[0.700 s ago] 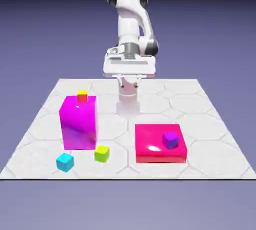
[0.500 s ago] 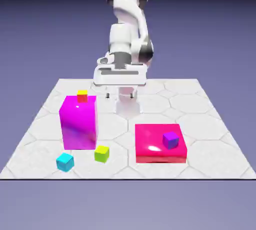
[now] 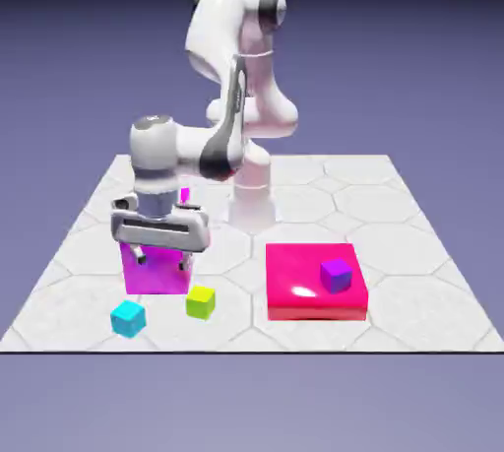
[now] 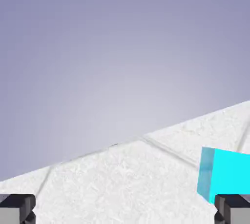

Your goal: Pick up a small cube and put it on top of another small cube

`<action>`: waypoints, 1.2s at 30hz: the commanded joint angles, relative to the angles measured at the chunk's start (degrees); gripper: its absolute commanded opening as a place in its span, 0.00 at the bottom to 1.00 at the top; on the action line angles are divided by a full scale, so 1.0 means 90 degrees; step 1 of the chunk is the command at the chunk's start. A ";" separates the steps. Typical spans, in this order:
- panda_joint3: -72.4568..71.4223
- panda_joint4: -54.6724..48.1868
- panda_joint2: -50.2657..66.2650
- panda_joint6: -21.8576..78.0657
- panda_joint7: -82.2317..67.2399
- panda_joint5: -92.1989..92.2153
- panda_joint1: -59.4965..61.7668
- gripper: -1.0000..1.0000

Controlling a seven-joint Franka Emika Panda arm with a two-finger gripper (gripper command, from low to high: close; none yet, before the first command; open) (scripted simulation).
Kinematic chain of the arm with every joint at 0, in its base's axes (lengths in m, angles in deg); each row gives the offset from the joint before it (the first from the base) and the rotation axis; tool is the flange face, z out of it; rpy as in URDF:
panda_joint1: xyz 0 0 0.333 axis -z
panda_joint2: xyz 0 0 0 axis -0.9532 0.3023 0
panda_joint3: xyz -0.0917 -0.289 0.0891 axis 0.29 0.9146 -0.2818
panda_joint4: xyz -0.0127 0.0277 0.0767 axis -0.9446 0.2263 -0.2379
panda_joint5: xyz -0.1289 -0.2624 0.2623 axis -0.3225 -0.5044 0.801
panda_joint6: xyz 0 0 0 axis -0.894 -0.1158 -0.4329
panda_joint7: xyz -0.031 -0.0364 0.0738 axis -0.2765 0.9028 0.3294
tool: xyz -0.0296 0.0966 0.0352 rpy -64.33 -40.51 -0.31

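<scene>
Pincer [image 3: 159,261] released and empty, hanging above the table [image 3: 413,233] in front of the magenta block [image 3: 157,278]; cyan cube [image 3: 128,317] sits free near the table's front edge, beside the lime cube [image 3: 201,301]; hand tilted, so cyan [image 4: 224,176] shows off-centre; alignment pending.

The whole table [image 3: 413,243] is seen from above in the exterior view; the hand view is tilted low across its surface, and the cyan cube [image 3: 128,317] [image 4: 224,179] is shared, lower right
</scene>
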 commanded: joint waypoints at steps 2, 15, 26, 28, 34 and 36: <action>0.0186 -0.0328 0.0462 0.0304 -0.0079 0.0120 0.0047 0.50; 0.0289 -0.1240 0.2596 0.0328 -0.0594 0.0915 0.0464 0.00; -0.0104 0.0407 0.0059 0.0946 0.0478 -0.0565 -0.0022 0.00; -0.0325 0.0857 -0.0403 0.0891 0.0691 -0.0845 -0.0076 0.00; -0.0762 0.1547 -0.0131 -0.0130 0.0720 -0.0860 -0.0024 0.00; -0.0803 0.1582 0.0068 -0.0359 0.0665 -0.0783 0.0004 1.00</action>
